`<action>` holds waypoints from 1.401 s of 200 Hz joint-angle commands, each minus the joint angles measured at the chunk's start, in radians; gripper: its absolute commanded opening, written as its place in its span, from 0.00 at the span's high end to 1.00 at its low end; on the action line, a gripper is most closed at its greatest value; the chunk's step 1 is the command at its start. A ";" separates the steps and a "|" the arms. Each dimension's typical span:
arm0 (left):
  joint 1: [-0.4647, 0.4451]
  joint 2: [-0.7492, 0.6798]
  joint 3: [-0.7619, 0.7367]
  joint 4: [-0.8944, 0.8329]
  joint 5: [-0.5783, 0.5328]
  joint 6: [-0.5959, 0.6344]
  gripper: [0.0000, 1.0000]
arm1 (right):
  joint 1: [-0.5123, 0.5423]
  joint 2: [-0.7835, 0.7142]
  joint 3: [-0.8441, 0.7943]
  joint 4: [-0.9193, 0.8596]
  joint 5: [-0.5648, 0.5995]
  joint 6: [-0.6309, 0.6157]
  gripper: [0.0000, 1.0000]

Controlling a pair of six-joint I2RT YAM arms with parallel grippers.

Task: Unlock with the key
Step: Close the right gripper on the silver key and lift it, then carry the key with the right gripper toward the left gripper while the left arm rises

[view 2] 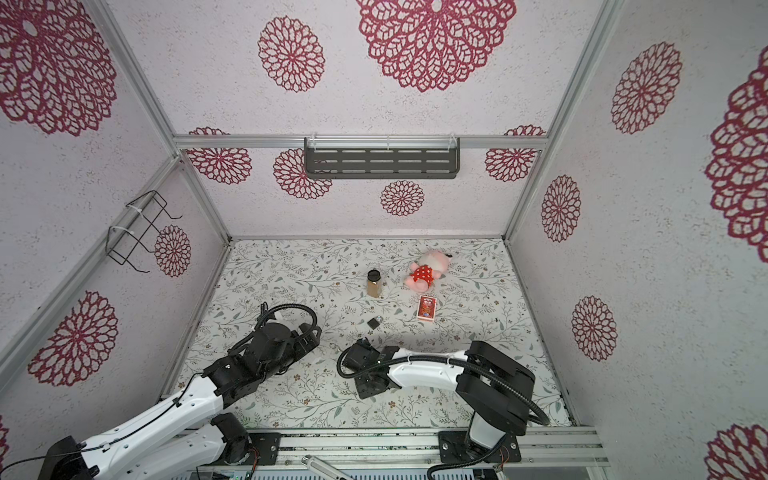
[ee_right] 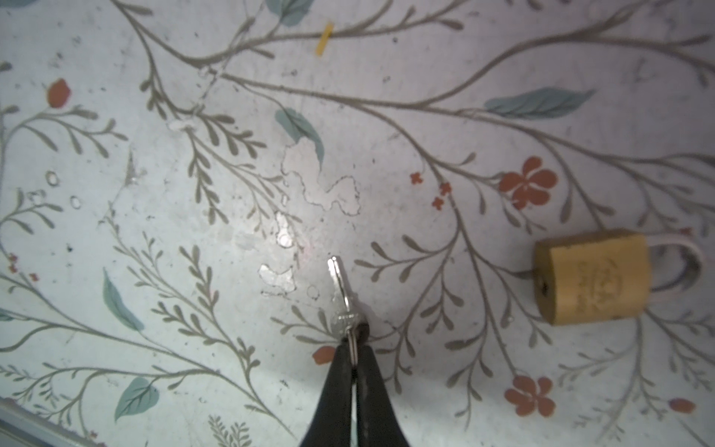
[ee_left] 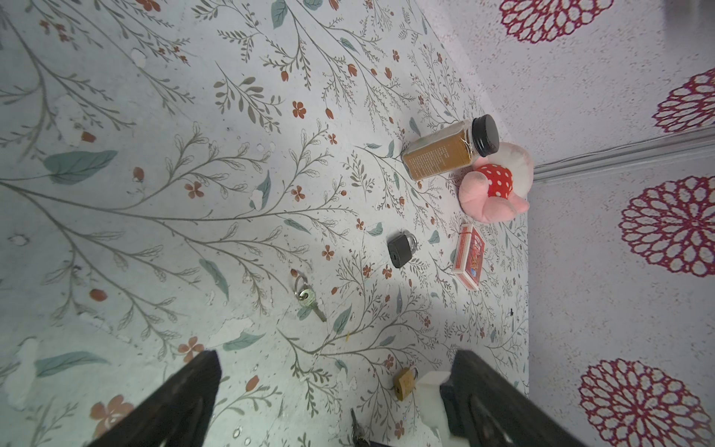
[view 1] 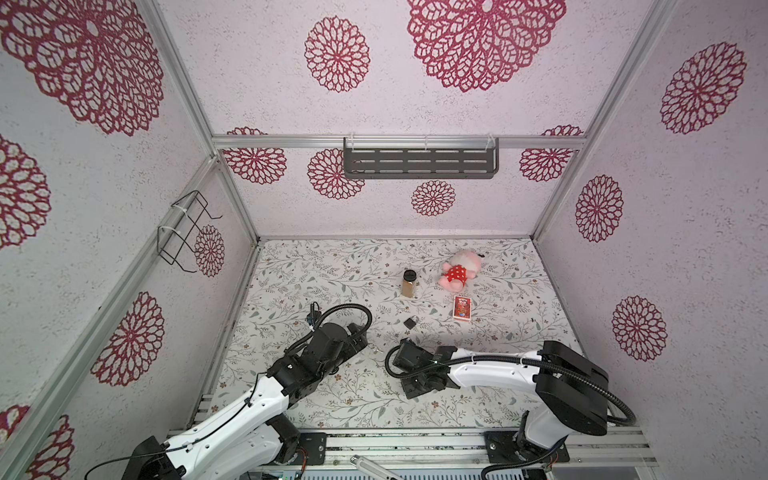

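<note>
Covering the cell's floor, the floral table (view 1: 324,399) carries everything. The left gripper (ee_left: 336,358) hangs with its jaws wide apart and nothing between them. The right gripper (ee_right: 350,348) is pinched together on the head of a silver key (ee_right: 341,288). A black padlock (ee_left: 400,249) and a brass padlock (ee_right: 592,276) lie well apart; the brass one is near the held key, not touching it. A ringed key (ee_left: 307,298) lies loose.

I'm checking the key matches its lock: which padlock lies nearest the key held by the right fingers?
The brass padlock, lying beside the held key; the black padlock sits farther off, toward the red card box.
</note>
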 commanded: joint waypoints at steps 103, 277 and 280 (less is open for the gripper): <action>-0.007 -0.024 0.009 0.002 -0.003 -0.041 0.03 | -0.004 -0.104 -0.027 0.051 0.079 -0.043 1.00; -0.014 0.100 0.071 0.363 0.137 -0.256 0.01 | -0.178 -0.455 -0.080 0.155 0.029 -0.174 1.00; -0.015 0.105 0.075 0.367 0.137 -0.259 0.01 | -0.181 -0.456 -0.075 0.155 0.029 -0.179 1.00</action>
